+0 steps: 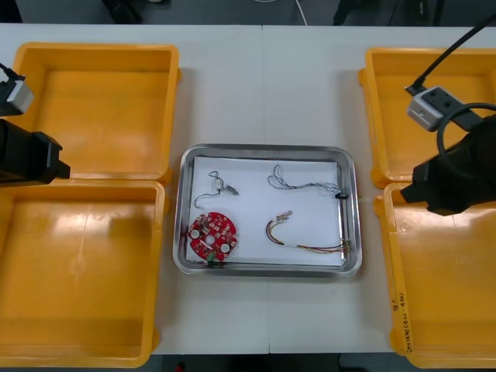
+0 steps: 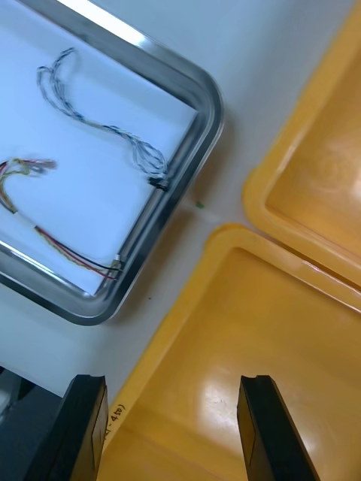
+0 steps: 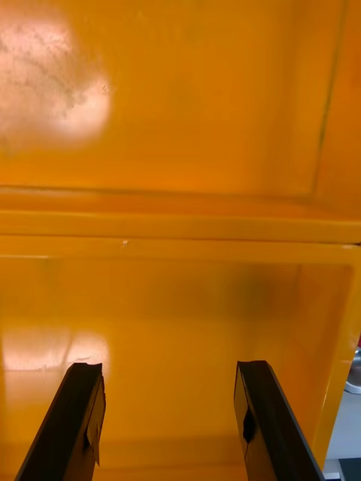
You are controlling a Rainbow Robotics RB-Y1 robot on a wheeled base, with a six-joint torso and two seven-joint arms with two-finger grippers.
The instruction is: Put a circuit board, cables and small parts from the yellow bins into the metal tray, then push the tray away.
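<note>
Seen from above: in the middle of the desk (image 1: 263, 85), a metal tray (image 1: 267, 150), white inside, flanked by four yellow bins: far left bin (image 1: 101, 108), near left bin (image 1: 77, 271), far right bin (image 1: 391, 116), near right bin (image 1: 442, 302). In the tray's near left corner, a round red circuit board (image 1: 212, 237). Just beyond it, toward the far left corner, a thin black cable (image 1: 211, 191), apart from the board. Across the far right part, a twisted blue and white cable (image 1: 302, 183), one end at the tray's right wall. Nearer, a red and yellow cable (image 1: 302, 239), reaching toward the near right corner. At the left edge, the left arm (image 1: 27, 159), above the meeting rims of the two left bins. At the right, the right arm (image 1: 457, 182), above the meeting rims of the two right bins.

From the right wrist: right gripper (image 2: 171, 382) spread wide, holding nothing, hanging over the near right bin, just inside its rim on the tray side. Beyond the fingers, the tray's near right corner, with the blue and white cable and the red and yellow cable on the white, each with an end against the right wall. Far right bin just beside the near one.

From the left wrist: left gripper (image 3: 169, 368) likewise spread wide, holding nothing, above the floor of one left bin. Ahead of the fingers, the two left bins' rims side by side.
</note>
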